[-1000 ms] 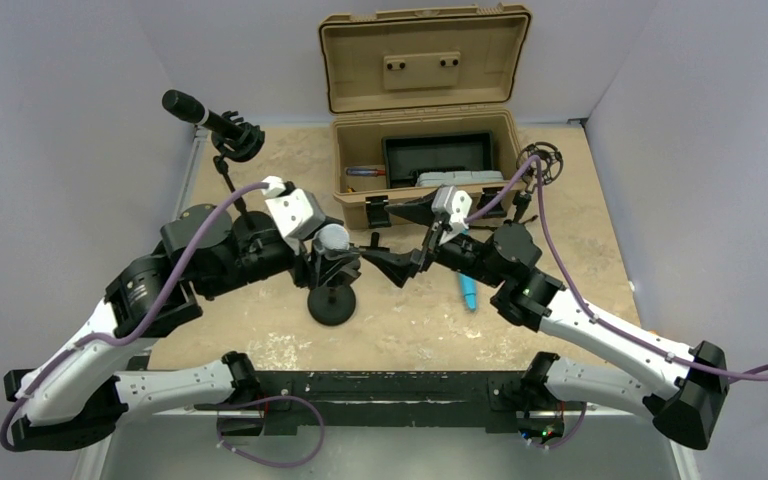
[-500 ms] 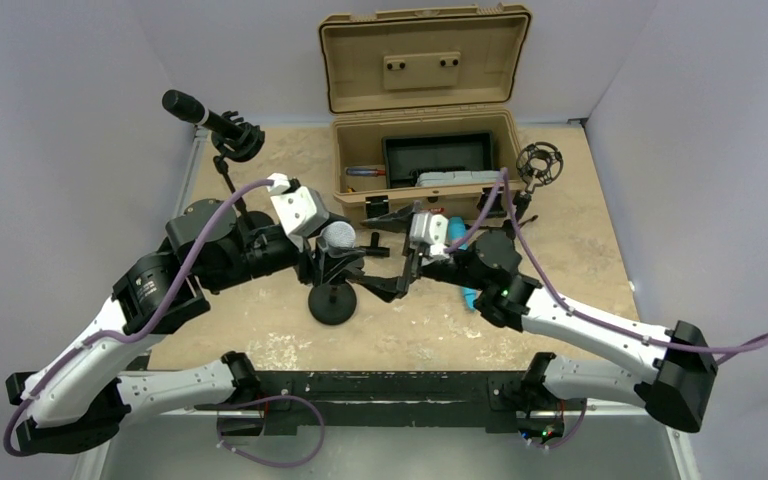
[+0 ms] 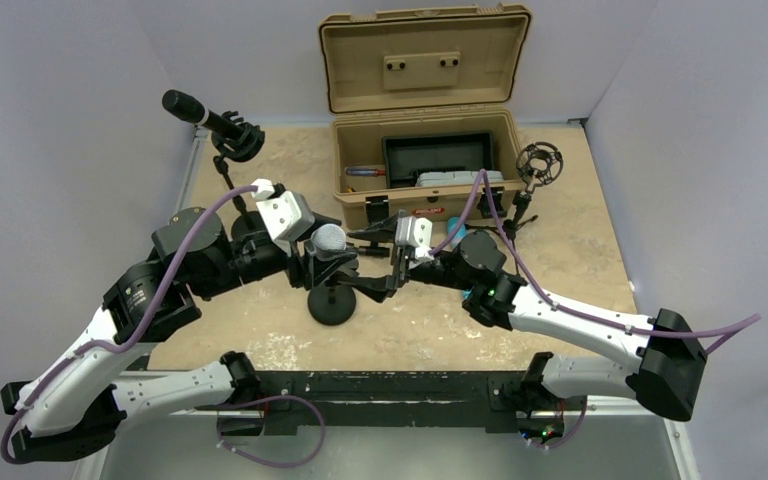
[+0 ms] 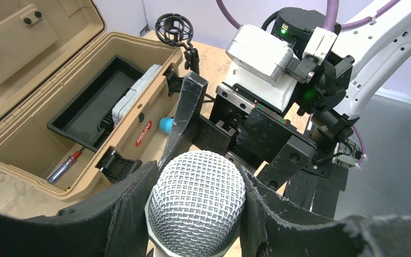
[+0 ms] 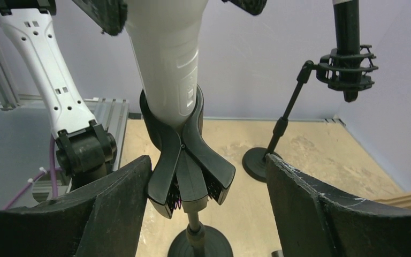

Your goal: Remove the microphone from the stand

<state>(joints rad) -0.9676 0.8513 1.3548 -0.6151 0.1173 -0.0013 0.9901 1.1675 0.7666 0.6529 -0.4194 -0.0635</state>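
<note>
The microphone (image 3: 327, 238) has a silver mesh head (image 4: 195, 201) and a white body (image 5: 166, 48). It stands upright in the black clip (image 5: 184, 160) of the stand, whose round base (image 3: 331, 305) rests on the table. My left gripper (image 4: 197, 179) is shut on the mesh head, one finger pressed against each side. My right gripper (image 3: 365, 262) reaches in from the right at clip height. It is open (image 5: 207, 171): its left finger touches the clip, and its right finger stands apart from it.
An open tan toolbox (image 3: 420, 170) sits behind the stand, holding a black tray and a screwdriver. A second black microphone (image 3: 200, 115) on its own stand is at the back left. An empty shock-mount stand (image 3: 538, 165) is at the back right. A blue object (image 3: 455, 228) lies by the toolbox.
My right arm has moved left to the stand, and its jaws have narrowed round the clip. My left gripper has kept its hold on the mesh head.
</note>
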